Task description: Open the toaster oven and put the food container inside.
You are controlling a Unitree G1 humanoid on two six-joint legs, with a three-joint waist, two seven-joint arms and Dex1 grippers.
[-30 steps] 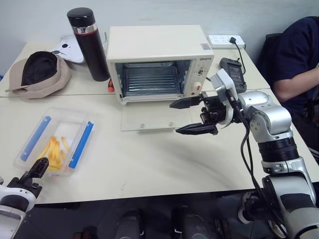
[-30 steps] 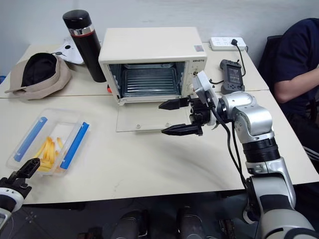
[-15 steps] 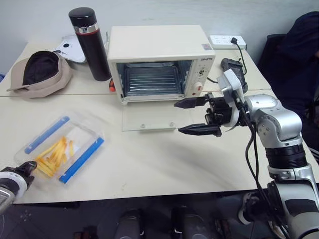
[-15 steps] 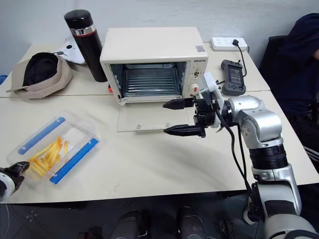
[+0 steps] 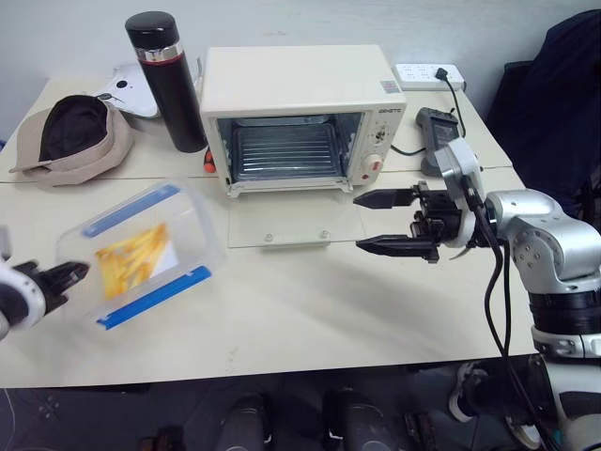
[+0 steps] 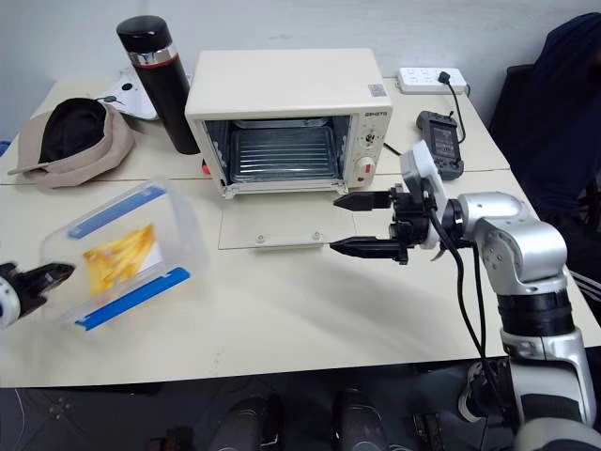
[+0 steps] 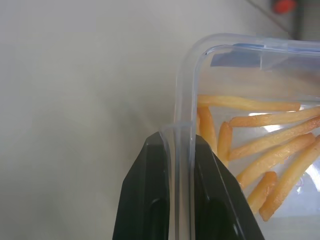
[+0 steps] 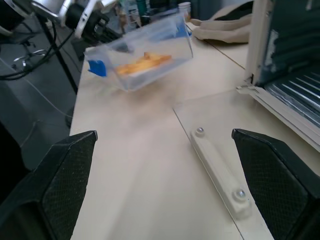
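Above the counter [image 5: 282,301], the left claw [image 5: 70,275] pinches only the food container [image 5: 141,254] rim; tilted, it could slip. Right claw [image 5: 390,223] gapes wide.

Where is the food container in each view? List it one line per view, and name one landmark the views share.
Left eye view: food container, lifted and tilted at the left, in front of the toaster oven.
Right eye view: left side.
Left wrist view: its clear rim pinched by the left gripper.
Right wrist view: upper middle, above the table.
Shared landmark: the oven's open glass door.
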